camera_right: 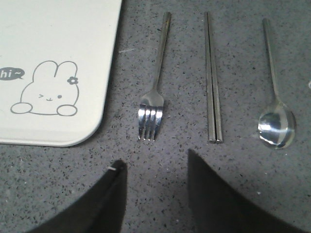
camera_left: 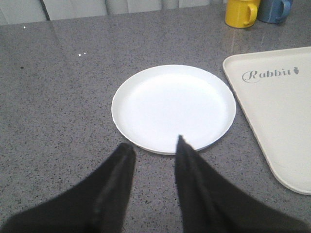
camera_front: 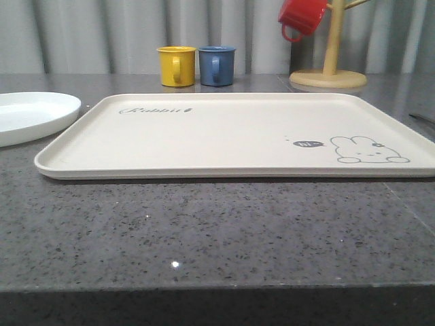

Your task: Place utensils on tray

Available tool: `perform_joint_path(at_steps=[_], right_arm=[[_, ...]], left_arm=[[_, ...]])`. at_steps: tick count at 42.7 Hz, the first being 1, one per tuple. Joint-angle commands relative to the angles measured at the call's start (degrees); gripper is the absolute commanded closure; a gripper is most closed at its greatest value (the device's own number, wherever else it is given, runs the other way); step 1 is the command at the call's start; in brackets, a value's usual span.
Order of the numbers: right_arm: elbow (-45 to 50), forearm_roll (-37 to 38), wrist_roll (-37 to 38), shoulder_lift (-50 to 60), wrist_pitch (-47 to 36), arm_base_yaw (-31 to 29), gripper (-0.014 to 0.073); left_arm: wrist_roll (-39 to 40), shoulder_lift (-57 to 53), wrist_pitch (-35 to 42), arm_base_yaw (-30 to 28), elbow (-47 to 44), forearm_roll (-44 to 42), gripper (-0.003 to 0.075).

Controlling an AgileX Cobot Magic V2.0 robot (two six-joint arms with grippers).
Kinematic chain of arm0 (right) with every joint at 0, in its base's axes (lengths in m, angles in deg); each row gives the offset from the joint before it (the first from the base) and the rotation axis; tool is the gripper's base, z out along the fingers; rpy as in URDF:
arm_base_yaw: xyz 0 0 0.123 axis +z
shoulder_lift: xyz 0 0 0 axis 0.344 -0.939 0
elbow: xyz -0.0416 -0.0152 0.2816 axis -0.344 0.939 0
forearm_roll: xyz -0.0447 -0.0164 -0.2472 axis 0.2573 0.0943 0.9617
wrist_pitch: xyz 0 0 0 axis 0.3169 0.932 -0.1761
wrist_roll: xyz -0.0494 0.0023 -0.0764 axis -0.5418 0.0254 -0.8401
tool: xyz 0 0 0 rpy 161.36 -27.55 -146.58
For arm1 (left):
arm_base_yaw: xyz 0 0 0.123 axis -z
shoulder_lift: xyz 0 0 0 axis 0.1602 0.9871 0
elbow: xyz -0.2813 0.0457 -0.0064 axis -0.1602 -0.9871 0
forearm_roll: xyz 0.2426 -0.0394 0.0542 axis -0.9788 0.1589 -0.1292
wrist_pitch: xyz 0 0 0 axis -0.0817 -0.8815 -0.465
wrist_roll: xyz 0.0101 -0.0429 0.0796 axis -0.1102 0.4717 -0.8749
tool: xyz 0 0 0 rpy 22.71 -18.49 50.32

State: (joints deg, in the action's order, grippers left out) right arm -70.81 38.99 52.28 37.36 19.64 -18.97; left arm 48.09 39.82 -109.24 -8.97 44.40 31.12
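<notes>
The cream tray (camera_front: 204, 146) with "Rabbit" script and a bunny drawing lies empty in the middle of the counter; its rim also shows as tray (camera_left: 272, 111) and tray (camera_right: 58, 29). Beside the tray's bunny corner lie three silver utensils in a row: a fork (camera_right: 154, 92), a pair of chopsticks (camera_right: 213, 82) and a spoon (camera_right: 274, 102). My right gripper (camera_right: 154, 158) hovers open just short of the fork's tines, holding nothing. My left gripper (camera_left: 154, 145) is open over bare counter at the edge of a white plate (camera_left: 173, 107).
The white plate (camera_front: 30, 115) sits left of the tray. A yellow mug (camera_front: 177, 66) and blue mug (camera_front: 216, 65) stand behind the tray. A wooden mug tree (camera_front: 329, 68) with a red mug (camera_front: 301, 17) stands at the back right.
</notes>
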Motion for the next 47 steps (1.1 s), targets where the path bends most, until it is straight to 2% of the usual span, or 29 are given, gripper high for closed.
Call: perform_joint_path(at_steps=[1,4,16,23,36,47], right_arm=[[-1.36,0.24,0.0,-0.62,-3.34,0.15,0.012],[-1.36,0.24,0.0,-0.62,-3.3,0.15,0.0119],[-1.36,0.24,0.0,-0.62,-2.92,0.15,0.0119],[-1.36,0.24,0.0,-0.62,-2.92,0.15,0.0119],[-1.36,0.24,0.0,-0.62,-2.92,0.15,0.0119],[-1.36,0.24,0.0,-0.62,-2.92,0.15,0.0119]], left_arm=[[0.18,2.42,4.23,0.04,1.42,0.29,0.0257],[0.18,4.63,2.87,0.04,2.39,0.29,0.0211],[0.18,22.37,-8.26,-0.46,13.61,-0.14,0.0209],[-0.74,33.53,-9.14,-4.96,20.1,1.14,0.0208],[-18.62,47.97,-7.77,-15.57,26.46,25.8,0.0208],[-19.24,57.28,-6.09,-15.84,30.1,28.75,0.0209]])
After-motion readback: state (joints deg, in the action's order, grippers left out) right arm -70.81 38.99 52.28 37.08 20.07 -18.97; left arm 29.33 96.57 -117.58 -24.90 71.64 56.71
